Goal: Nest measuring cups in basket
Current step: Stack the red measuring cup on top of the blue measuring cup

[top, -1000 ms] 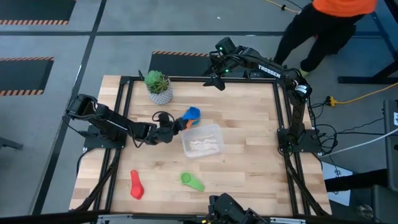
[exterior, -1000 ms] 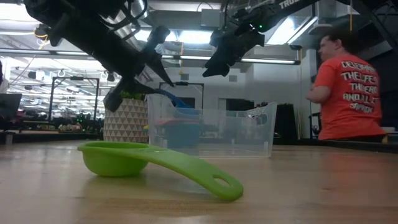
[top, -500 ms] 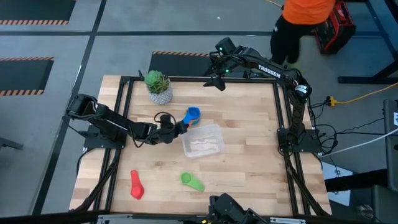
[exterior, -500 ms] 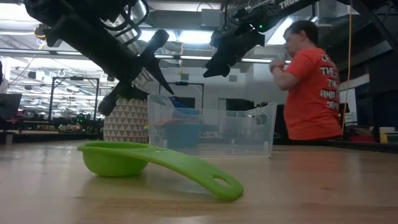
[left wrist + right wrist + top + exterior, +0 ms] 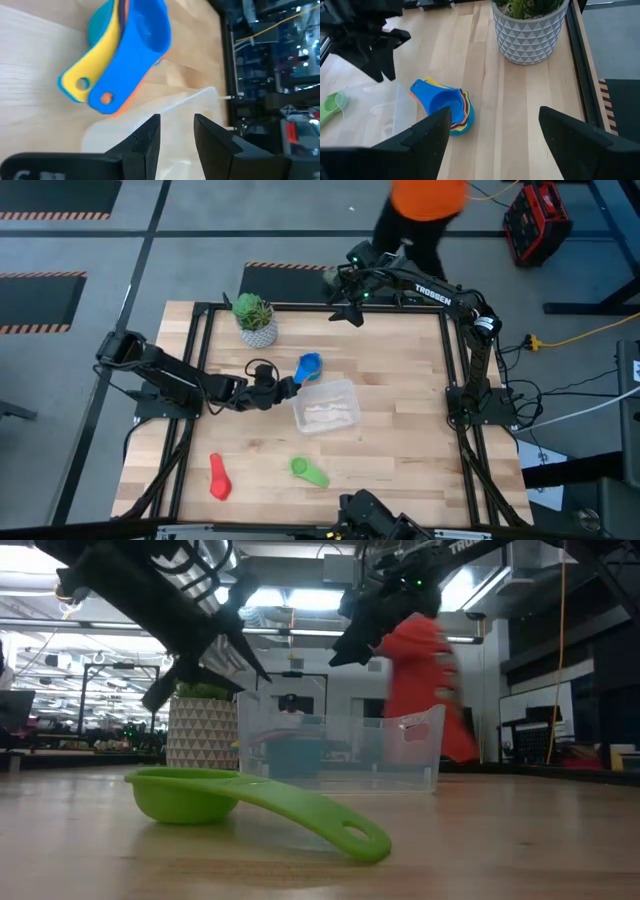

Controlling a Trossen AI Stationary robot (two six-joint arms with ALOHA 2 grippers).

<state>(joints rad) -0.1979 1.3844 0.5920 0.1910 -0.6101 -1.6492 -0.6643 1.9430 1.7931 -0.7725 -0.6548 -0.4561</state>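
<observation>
A nested stack of measuring cups [image 5: 309, 366], dark blue on top with yellow, orange and light blue under it, sits upright on the table at the clear basket's [image 5: 326, 405] far left corner. The stack [image 5: 130, 45] points its handles at my left gripper. The left gripper [image 5: 291, 384] hovers open just left of the stack, above the basket's corner [image 5: 165, 115], touching nothing. A green cup [image 5: 308, 471] and a red cup [image 5: 219, 477] lie on the near part of the table. My right gripper [image 5: 350, 310] waits open over the far edge.
A potted plant in a white patterned pot [image 5: 256, 320] stands far left of the stack. A black metal frame [image 5: 200, 350] runs along the table's edges. A person in an orange shirt [image 5: 425, 200] walks past beyond the far edge. Bare wood lies right of the basket.
The left gripper has turned a little but barely moved, still part open. The stack, tilted up by its handle before, now lies on the table beside the basket. The person has walked leftward behind the far edge.
</observation>
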